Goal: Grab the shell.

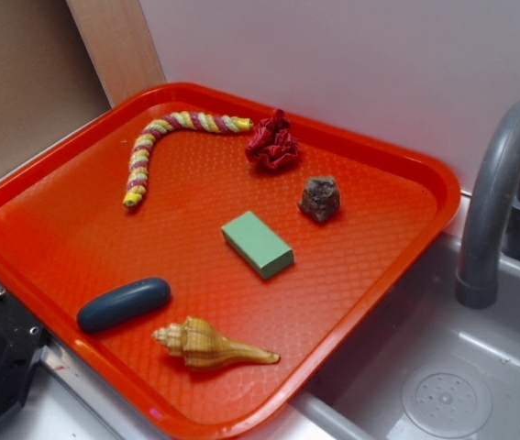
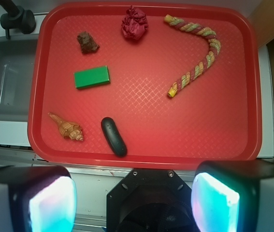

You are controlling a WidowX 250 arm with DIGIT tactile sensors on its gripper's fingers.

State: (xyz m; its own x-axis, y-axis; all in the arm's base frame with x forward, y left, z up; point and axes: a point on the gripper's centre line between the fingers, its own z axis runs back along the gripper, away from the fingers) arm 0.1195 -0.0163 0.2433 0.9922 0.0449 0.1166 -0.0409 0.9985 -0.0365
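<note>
Our hand (image 2: 134, 193) hangs high above the near edge of the red tray (image 2: 233, 96) with its two pads spread wide apart and nothing between them, so the reach for the shell (image 2: 67, 127) has not begun. In the wrist view the shell lies in the near left corner of the tray, flat on its side, its thin tail pointing to the far left and its ridged spire toward the dark blue capsule (image 2: 113, 136), which sits just beside it but apart.

To do this well, we judge we should travel left and down, turn the wrist so the pads close across the swollen whorl rather than along the tail, and come in from the side away from the capsule so we do not nudge it. The shell looks glossy, hard and tapered, so a grip on the tail would likely slip; the ribbed body gives the pads something to bite.

The tray floor has a fine embossed lattice. Well clear of the shell lie a flat green block (image 2: 92, 77), a lumpy brown rock (image 2: 87, 42), a crumpled red cloth (image 2: 134, 23) and a curved twisted rope (image 2: 197, 53).
</note>
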